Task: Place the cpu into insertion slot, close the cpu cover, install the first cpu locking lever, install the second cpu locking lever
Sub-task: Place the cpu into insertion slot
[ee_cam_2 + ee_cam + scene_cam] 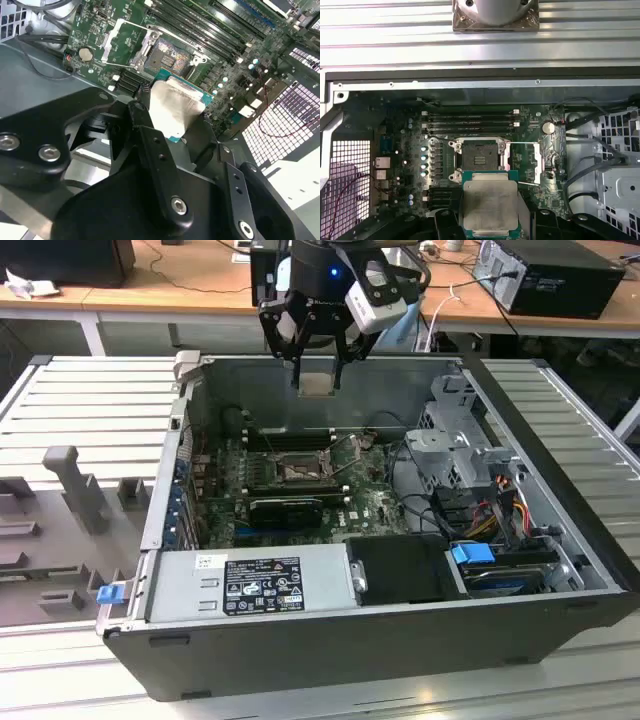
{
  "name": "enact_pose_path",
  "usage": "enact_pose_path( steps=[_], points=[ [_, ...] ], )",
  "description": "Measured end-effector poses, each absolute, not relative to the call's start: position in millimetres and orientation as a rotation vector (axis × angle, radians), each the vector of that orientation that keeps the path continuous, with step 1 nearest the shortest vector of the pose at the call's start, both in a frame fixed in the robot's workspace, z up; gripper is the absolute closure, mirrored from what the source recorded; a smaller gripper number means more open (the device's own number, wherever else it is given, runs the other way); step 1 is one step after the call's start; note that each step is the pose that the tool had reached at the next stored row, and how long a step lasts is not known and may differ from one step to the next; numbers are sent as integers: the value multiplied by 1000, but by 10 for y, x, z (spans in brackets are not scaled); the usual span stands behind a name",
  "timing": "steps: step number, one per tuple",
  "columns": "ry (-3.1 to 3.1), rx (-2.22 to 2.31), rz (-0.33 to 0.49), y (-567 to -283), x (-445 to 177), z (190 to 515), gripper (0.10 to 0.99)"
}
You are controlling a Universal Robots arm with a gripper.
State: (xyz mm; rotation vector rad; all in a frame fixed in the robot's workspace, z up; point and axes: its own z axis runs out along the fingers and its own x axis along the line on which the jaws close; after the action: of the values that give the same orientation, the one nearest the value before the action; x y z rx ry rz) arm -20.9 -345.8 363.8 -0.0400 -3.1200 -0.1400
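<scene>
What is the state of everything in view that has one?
Flat square grey-beige metallic cpu: held in the air, not seated.
Black end effector: shut on the cpu.
Square silver-rimmed insertion slot: empty, uncovered.
Thin silvery square-frame cpu cover: swung open beside the slot.
Dark grey metal computer case: side open.

arm (335,285) hanging from above, gripper (316,372) pointing straight down, clamped on the cpu (316,385)

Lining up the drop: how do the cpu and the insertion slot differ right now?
The cpu shows a pale grey metal face; the insertion slot has a dark centre inside a silvery rim. The cpu is held in the gripper, off the green board; the insertion slot is set into it, empty. Both are square.
</scene>
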Motion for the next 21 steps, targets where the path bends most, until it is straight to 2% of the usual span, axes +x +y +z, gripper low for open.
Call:
enact_pose_path(
  steps=[21],
  points=[
    [-3119,-183,-141,-3458,-209,3638,561]
  ],
)
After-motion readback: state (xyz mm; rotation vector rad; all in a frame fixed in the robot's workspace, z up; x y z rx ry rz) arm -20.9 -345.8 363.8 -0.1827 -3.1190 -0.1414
